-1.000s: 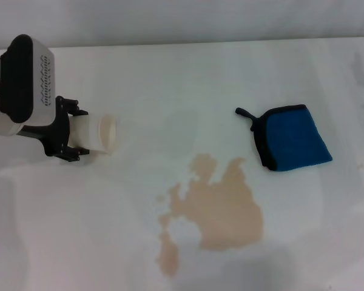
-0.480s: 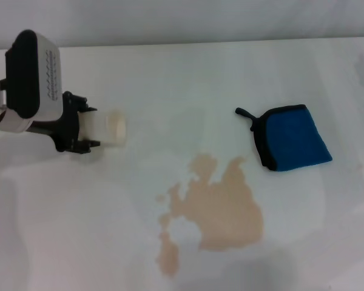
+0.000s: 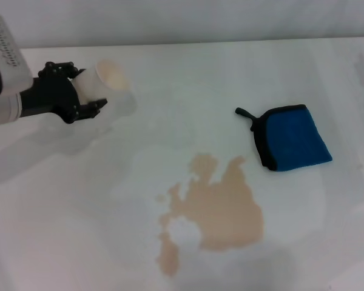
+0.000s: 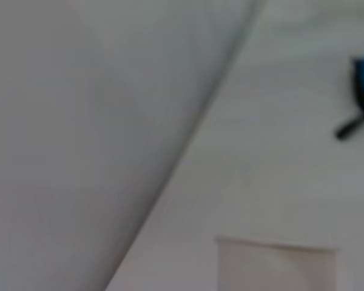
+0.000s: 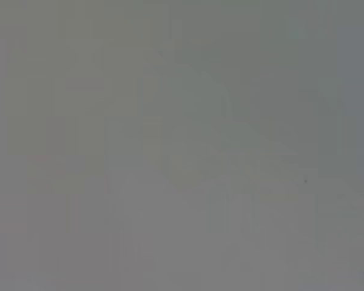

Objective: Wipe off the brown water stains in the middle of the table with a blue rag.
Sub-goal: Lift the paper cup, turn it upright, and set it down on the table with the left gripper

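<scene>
The left gripper (image 3: 88,97) was clamped on an off-white paper cup (image 3: 107,83), held tilted above the table (image 3: 60,212) at the far left. The brown water stains (image 3: 215,206) lay mid-table, the blue rag (image 3: 291,138) just beyond them on the right, seemingly not touching. The right gripper was out of sight.

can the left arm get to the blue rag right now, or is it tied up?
Probably not yet. The left gripper is shut on a paper cup, held at the table's far left. The blue rag lies untouched on the right, beyond the brown water stains. Nothing blocks the path; the cup just occupies the gripper.
</scene>
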